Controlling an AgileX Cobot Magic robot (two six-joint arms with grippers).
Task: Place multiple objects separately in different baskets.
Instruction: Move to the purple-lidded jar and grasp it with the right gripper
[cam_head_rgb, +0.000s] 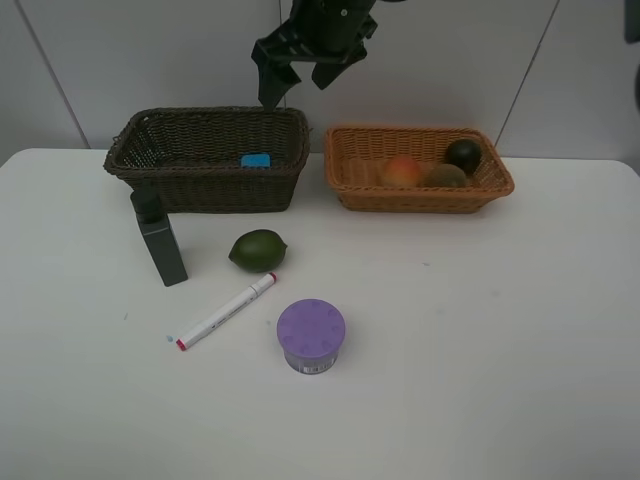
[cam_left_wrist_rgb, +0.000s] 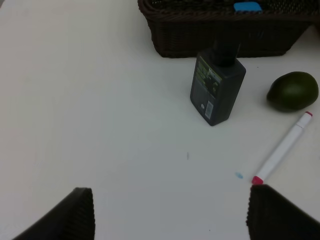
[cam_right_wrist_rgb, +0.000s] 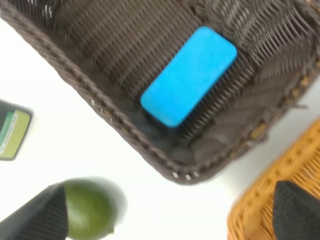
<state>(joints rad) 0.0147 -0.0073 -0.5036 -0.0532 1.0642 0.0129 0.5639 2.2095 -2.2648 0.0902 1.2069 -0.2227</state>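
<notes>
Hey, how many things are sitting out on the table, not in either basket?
4: the dark green bottle in front of the brown basket, the lime beside it, the marker nearer the camera, and the purple-lidded jar next to the marker. None looks hidden.

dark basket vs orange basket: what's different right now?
Colour: the dark brown basket is near-black brown; the orange basket is light orange-tan.
Depth: the dark brown basket has taller walls; the orange basket is shallower.
Contents: the dark brown basket shows just a blue eraser; the orange basket holds a peach, a kiwi and a mangosteen.
Shared: both are rectangular woven wicker, standing side by side with a gap between them.
</notes>
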